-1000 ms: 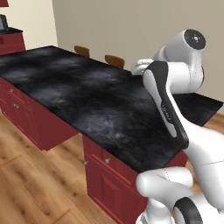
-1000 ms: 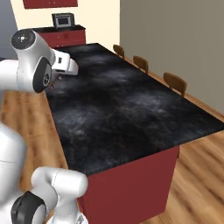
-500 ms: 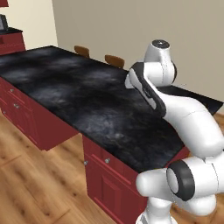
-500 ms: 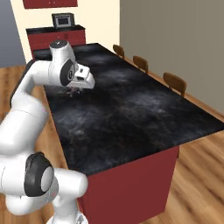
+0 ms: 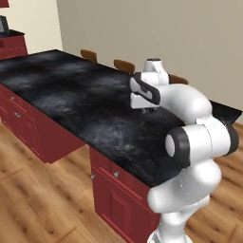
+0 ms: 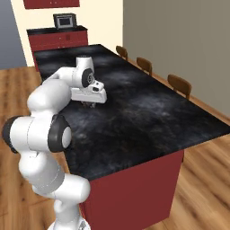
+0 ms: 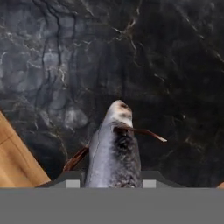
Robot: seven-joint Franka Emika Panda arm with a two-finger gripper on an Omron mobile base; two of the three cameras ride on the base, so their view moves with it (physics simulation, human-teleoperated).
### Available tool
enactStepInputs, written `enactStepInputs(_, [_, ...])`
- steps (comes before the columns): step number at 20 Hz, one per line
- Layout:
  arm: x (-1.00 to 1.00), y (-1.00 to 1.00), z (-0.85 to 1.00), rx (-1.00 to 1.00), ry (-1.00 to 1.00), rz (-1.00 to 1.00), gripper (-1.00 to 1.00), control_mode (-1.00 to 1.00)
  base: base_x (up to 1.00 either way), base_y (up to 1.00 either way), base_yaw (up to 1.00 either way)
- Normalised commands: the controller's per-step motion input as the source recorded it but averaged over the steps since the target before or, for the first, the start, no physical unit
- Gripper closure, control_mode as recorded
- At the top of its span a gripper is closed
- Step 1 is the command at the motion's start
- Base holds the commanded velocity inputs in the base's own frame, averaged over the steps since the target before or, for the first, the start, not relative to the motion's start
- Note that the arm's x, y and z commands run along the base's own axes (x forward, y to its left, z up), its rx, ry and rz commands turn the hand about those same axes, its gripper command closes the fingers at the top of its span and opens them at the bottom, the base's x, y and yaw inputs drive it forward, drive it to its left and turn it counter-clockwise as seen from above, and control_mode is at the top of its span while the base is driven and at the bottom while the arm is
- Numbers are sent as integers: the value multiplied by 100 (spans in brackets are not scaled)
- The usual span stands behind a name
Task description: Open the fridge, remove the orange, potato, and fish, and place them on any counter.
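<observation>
Gripper [image 7: 112,186]: clamping the slender grey-silver fish [image 7: 114,151], hovering over the long black marbled stone counter [image 6: 148,112].
Height: seemingly low (base views unclear).
Risk: releasing early, bouncing fish off edge.

I have swung the end effector [image 6: 92,104] with the fish [image 7: 114,151] out from the near edge, lower over the table [image 6: 148,112].

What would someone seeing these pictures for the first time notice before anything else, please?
Probably the big white arm reaching over the long black marbled counter, its gripper pointing down just above the stone near the middle. Next, in the hand view, the grey fish clamped between the fingers, its head pointing at the counter below. Brown chair backs line the far edge.
</observation>
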Motion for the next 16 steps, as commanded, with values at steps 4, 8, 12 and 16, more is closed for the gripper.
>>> enactStepInputs(4, [28, 0, -100, 0, 22, 0, 100, -100, 0, 0, 0])
enactStepInputs(8, [18, 0, -100, 0, 6, 0, 100, -100, 0, 0, 0])
enactStepInputs(12, [31, 0, -100, 0, 0, 0, 100, -100, 0, 0, 0])
enactStepInputs(16, [25, 0, -100, 4, -20, 1, 100, -100, 0, 0, 0])
